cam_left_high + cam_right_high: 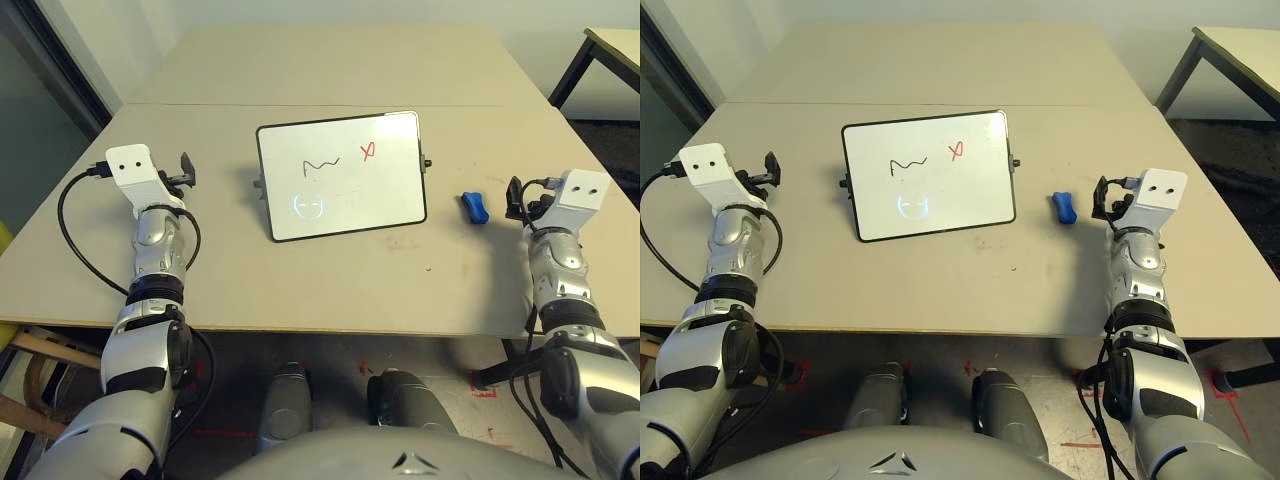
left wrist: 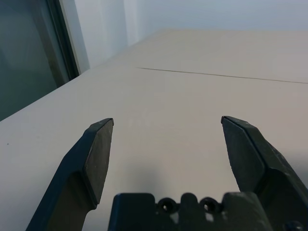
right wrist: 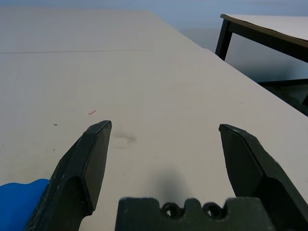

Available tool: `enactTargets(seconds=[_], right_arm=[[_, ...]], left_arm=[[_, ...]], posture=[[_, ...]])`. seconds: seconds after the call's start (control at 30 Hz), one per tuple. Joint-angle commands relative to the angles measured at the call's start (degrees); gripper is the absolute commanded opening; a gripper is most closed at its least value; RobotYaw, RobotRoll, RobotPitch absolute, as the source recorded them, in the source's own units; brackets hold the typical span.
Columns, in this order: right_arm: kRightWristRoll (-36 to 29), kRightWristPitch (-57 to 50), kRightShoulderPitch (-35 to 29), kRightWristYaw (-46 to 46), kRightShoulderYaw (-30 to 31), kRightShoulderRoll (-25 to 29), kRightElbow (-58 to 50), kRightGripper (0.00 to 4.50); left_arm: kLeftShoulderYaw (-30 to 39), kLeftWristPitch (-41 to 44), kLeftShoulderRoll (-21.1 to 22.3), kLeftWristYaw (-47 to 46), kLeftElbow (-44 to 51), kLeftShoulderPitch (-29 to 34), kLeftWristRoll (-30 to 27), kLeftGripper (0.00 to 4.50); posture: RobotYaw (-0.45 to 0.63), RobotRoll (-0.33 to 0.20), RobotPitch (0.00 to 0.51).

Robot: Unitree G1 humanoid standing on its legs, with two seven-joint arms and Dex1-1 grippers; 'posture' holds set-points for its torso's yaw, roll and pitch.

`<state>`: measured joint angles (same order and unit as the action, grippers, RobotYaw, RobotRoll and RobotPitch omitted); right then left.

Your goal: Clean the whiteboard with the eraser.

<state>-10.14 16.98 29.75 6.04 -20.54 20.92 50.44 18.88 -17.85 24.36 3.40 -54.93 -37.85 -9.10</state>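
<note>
Your whiteboard [image 1: 343, 176] stands propped up near the middle of the desk [image 1: 330, 285], slightly rotated so its long edges slant. On its white face you can see a black squiggle [image 1: 320, 165] left of centre and a small red mark [image 1: 368, 151] toward the far right corner, with a pale glare spot nearer to you. The thin black frame runs all round, and a small knob [image 1: 428, 163] sticks out from the right edge.

The eraser [image 1: 473, 207], a bright blue oblong block, rests on the desk to the right of the whiteboard, apart from it and not touching the frame. In the right wrist view a corner of it shows just beside one finger.

Your right end effector [image 3: 165, 132] sits just to the right of the eraser, close by but not holding it; its two black fingers [image 3: 91, 159] stand wide apart above bare desk. A faint red fleck and a dark smudge mark the surface ahead of it.

Your left end effector [image 2: 167, 127] is out to the left of the whiteboard, well apart from it, with its fingers [image 2: 94, 154] likewise spread wide and nothing between them.

A second table [image 1: 615, 45] with black legs stands off to the far right.
</note>
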Motion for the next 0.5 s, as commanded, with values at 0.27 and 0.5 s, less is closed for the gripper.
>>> enactTargets(seconds=[0.27, 0.5], right_arm=[[0.67, -9.93, -1.27, -1.25, 2.3, 0.4, -12.13, 4.44], [-0.7, -41.98, -0.6, 0.3, 6.36, 3.78, -31.75, 4.44]], left_arm=[[0.19, 2.35, 3.56, 7.73, 2.57, -1.07, -2.06, 4.5], [-1.09, 7.65, 12.22, 34.7, 5.53, -2.18, -7.23, 4.5]], posture=[[0.2, 0.0, 0.056], [0.18, 0.0, 0.06]])
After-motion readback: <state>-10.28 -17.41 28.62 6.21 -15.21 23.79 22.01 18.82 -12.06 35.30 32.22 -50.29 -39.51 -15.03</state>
